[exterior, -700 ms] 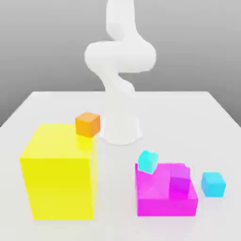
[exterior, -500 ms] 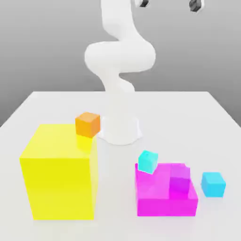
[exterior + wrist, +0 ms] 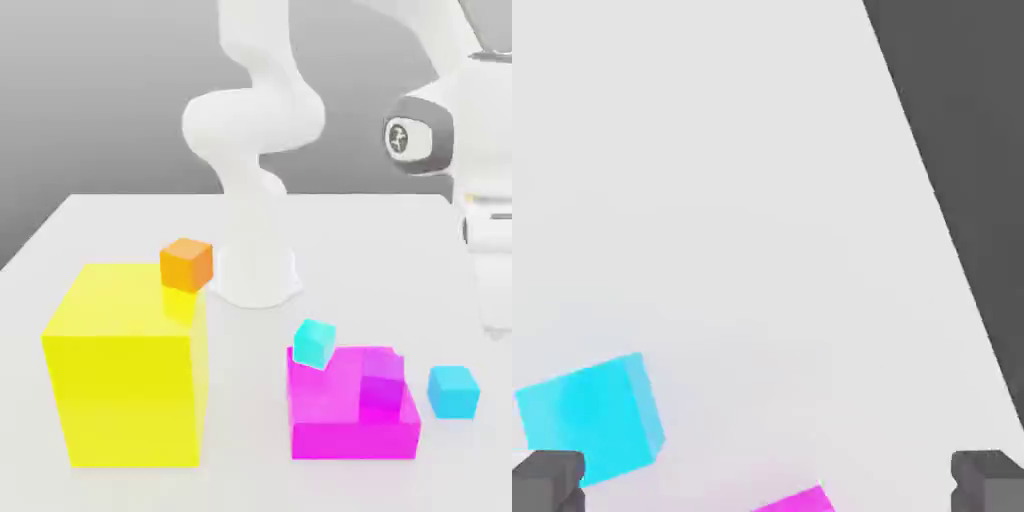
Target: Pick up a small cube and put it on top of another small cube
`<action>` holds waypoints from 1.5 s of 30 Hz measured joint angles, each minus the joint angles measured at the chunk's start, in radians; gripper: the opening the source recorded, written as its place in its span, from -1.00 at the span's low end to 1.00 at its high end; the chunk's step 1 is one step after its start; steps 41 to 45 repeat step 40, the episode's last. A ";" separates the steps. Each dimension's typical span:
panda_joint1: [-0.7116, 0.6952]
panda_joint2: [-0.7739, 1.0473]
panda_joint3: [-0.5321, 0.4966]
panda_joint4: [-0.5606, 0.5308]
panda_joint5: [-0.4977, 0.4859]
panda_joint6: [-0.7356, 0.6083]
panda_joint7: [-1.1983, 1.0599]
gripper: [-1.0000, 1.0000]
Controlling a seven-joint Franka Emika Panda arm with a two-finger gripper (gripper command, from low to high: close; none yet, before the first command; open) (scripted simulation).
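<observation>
Two blue cubes, one magenta block
Right of the block (image 3: 352, 438) in the exterior view, one cube (image 3: 453, 392) sits on the surface (image 3: 250, 400); the other (image 3: 314, 344) is at its far-left corner. The claw (image 3: 768, 482) is wide, empty.

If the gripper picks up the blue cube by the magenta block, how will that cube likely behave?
The blue cube looks stiff, with straight edges and flat faces, so it probably won't squash. It seems unlikely to roll, sitting flat on the table. Its smooth sides might let it slip if gripped off-center.
</observation>
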 joint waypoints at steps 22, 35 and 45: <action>0.040 0.056 -0.031 -0.030 -0.038 0.015 -0.049 -1.00; -0.126 -0.193 -0.142 -0.076 0.008 -0.189 -0.118 -1.00; -0.127 -0.140 -0.144 -0.088 0.005 -0.123 -0.117 1.00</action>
